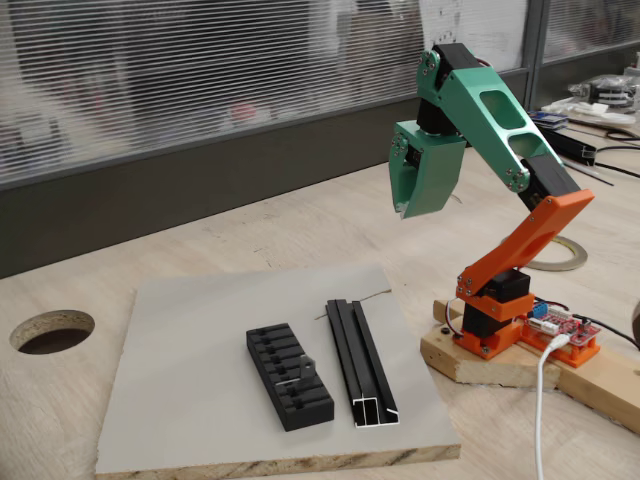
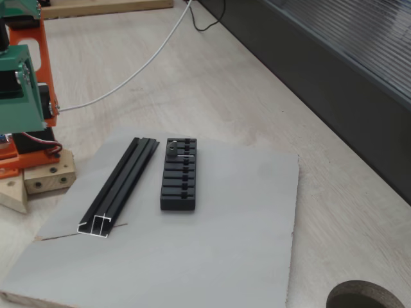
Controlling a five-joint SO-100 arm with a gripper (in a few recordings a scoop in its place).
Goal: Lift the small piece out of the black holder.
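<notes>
First fixed view. Grey board (image 1: 200, 370) lying flat on a pale wooden table (image 1: 300, 230). Black holder (image 1: 288, 376) on the board, slotted top up, running from upper left to lower right. Small piece (image 1: 305, 371) seated in a slot toward the holder's nearer end, its upright leg standing above the block. Black rail (image 1: 360, 362) just beside the holder on its right, roughly parallel, pale cut end nearest the camera. Green and orange arm (image 1: 500, 130) on a wooden base at the right, folded up high. Gripper (image 1: 406, 208) hanging in the air above the far right corner of the board, well apart from the holder and the piece, pointing down, nothing in it; fingers seen edge-on as one green mass, closed together. Round hole (image 1: 52, 330) in the table at the left.

Second fixed view. Same board (image 2: 225, 244), seen from the opposite side. Black holder (image 2: 178, 174) near the middle. Small piece (image 2: 175, 151) in a slot near the holder's far end, partly raised above the top. Black rail (image 2: 120, 186) to the left of the holder, apart from it. Part of the green arm body (image 2: 19, 90) at the left edge, over the orange base. White cable (image 2: 141, 64) across the table behind.
</notes>
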